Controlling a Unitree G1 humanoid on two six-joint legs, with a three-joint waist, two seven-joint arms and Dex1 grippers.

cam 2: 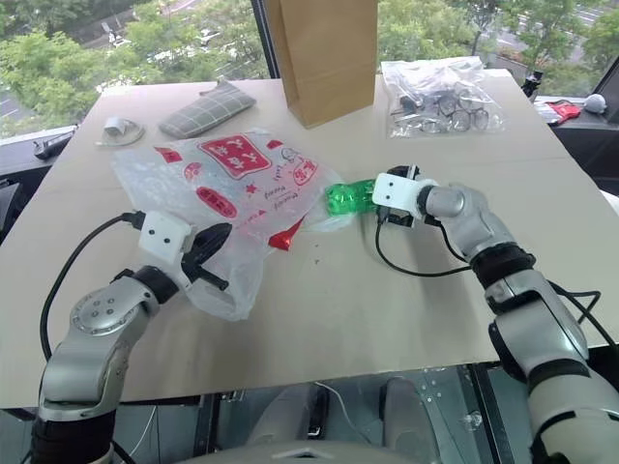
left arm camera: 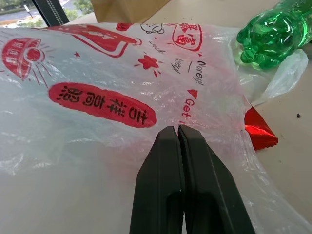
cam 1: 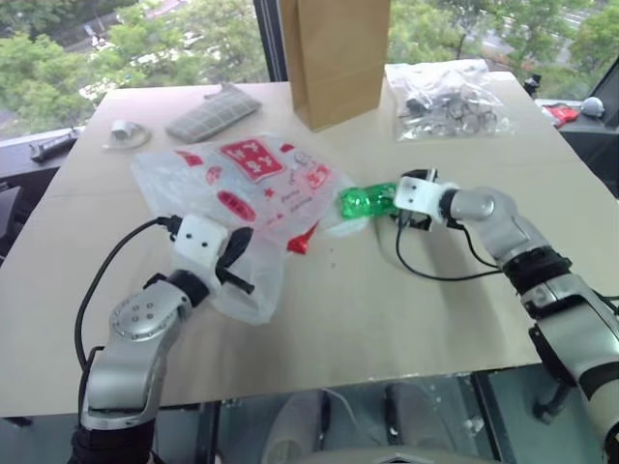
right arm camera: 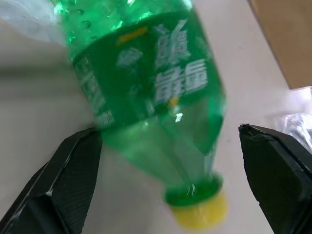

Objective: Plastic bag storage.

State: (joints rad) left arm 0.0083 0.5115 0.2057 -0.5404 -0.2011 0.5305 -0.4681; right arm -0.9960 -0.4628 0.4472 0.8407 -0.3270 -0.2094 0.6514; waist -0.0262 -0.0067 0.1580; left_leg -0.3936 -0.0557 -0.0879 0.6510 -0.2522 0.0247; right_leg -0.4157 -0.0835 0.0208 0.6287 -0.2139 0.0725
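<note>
Left claw pinches the plastic bag (near edge); right claw gapes around a green bottle.

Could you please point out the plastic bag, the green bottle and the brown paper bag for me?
plastic bag point(cam 1: 253, 160): left eye view, on its red square patch.
green bottle point(right arm camera: 161, 87): right wrist view, on its label.
brown paper bag point(cam 2: 327, 53): right eye view, on its front face.

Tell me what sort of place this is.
Probably an office or lab upstairs: a plain work table stands against big windows overlooking treetops, and holds test props such as a brown paper bag and a green bottle.
</note>
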